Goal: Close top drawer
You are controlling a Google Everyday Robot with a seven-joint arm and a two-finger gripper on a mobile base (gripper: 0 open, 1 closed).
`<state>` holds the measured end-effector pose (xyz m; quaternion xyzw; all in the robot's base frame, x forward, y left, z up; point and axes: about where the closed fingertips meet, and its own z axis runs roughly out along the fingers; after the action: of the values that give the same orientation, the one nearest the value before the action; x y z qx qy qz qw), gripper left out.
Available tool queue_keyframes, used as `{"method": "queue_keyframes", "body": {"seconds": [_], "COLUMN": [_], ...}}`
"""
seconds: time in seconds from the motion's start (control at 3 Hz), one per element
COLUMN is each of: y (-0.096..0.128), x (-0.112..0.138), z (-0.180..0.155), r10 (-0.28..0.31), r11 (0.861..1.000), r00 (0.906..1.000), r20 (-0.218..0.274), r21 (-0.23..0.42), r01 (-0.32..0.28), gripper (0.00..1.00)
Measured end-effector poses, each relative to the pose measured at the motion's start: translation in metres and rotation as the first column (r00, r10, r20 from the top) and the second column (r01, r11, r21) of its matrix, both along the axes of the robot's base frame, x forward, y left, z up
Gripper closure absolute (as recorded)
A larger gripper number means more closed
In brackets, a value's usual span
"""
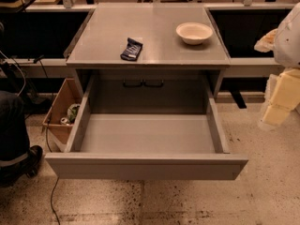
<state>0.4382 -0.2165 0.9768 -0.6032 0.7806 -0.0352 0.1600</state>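
Observation:
The top drawer (146, 166) is pulled far out of the grey cabinet (150, 41). It is wide and deep, with a plain flat front panel and a bare grey inside (147, 132). Its front panel hangs over the speckled floor near the bottom of the view. My gripper (279, 100) shows as pale cream blocks below a white arm part at the right edge. It is to the right of the drawer's right side wall, higher than the drawer and apart from it.
On the cabinet top lie a white bowl (194, 33) at the back right and a dark packet (131, 49) near the middle. A cardboard box (60, 109) with cans stands left of the drawer. A person's leg (11, 135) and cables are at the far left.

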Motion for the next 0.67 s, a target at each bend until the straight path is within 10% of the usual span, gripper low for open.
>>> {"method": "queue_keyframes", "body": {"seconds": [0.67], "y": [-0.009], "x": [0.005], "z": [-0.045], "r10": [-0.009], "r11": [0.998], "r00": [0.9996], "r20": [-0.026], "r21": [0.056], "r01": [0.011], "gripper": [0.0]}}
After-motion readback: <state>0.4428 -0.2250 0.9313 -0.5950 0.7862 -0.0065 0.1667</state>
